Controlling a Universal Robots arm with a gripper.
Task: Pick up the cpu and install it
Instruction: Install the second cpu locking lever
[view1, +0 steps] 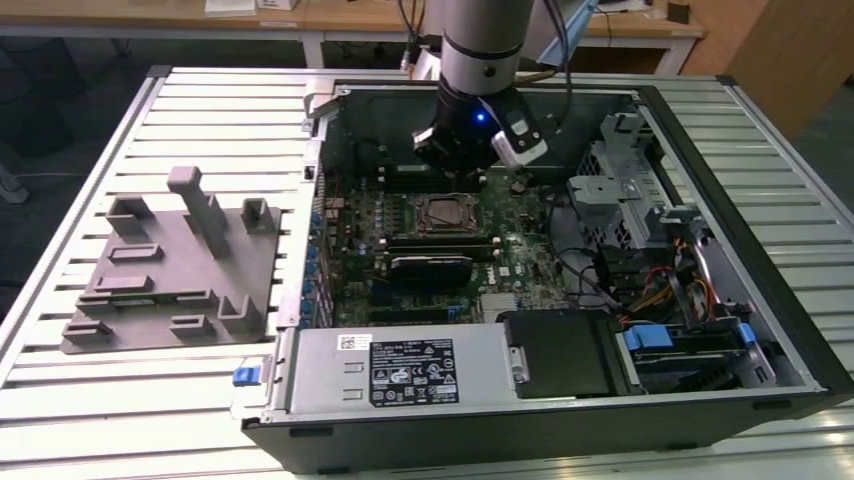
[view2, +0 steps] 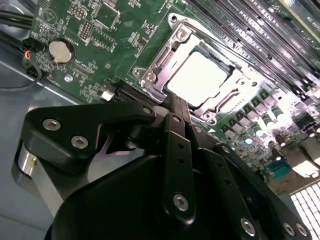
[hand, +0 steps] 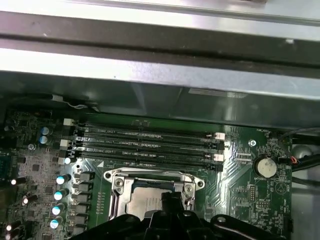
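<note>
One cpu is sitting in the one socket on the board. One gripper is hanging at its 12 o'clock in the exterior view; it is shut. One tray is lying on the bench.

cpu: you see a pale silver top.
socket: your frame is shiny grey metal.
motherboard: green.
gripper: black.
tray: plain grey.
surface: your pale ribbed slats.
</note>
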